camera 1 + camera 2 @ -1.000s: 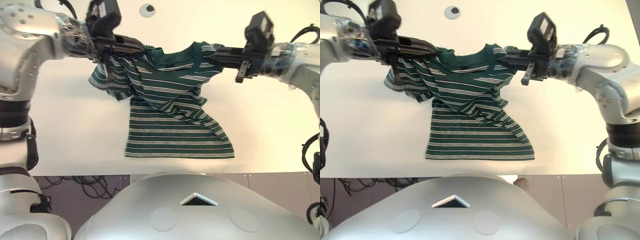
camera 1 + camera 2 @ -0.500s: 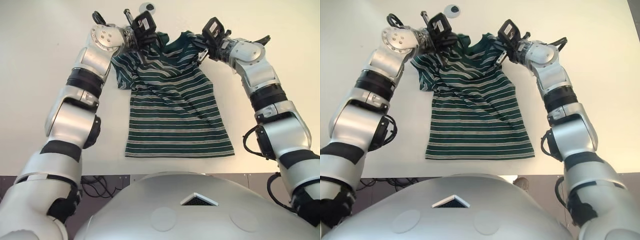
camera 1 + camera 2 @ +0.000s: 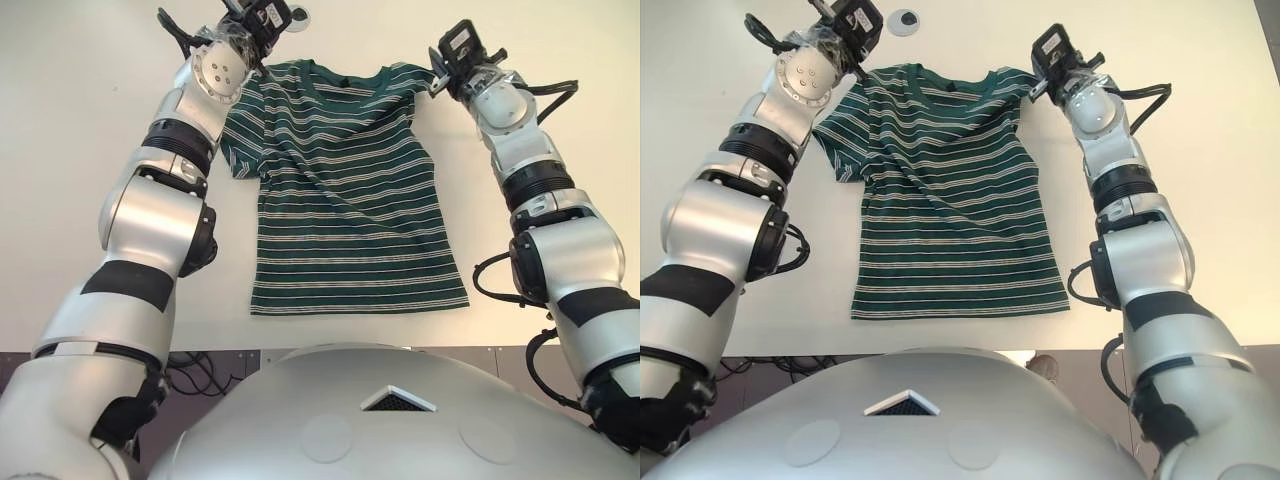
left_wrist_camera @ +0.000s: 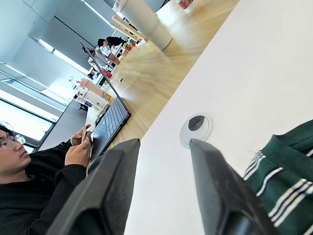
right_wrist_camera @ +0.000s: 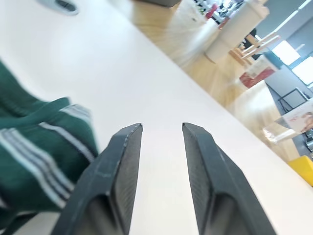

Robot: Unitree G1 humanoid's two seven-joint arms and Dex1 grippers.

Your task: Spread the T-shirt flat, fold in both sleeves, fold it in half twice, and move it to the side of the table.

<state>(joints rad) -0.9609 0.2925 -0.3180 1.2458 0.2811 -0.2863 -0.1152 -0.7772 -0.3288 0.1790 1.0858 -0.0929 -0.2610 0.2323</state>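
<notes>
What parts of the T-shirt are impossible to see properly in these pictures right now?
1. Head views: whether the T-shirt's right sleeve lies out or tucked under; the right gripper covers that corner.
2. Wrist views: most of the shirt, cut off by frame edges.

I see a white table [image 3: 50, 150] with a cable grommet [image 4: 197, 125]; beyond it, a wooden surface [image 4: 161, 58] and a white column [image 4: 142, 19].

I'm counting one green striped T-shirt [image 3: 345, 190] lying on one white table [image 3: 80, 150], one round grommet [image 3: 904, 20] sitting in it, and two grippers, the left gripper [image 4: 164, 147] and the right gripper [image 5: 161, 128], each showing two dark fingers.
</notes>
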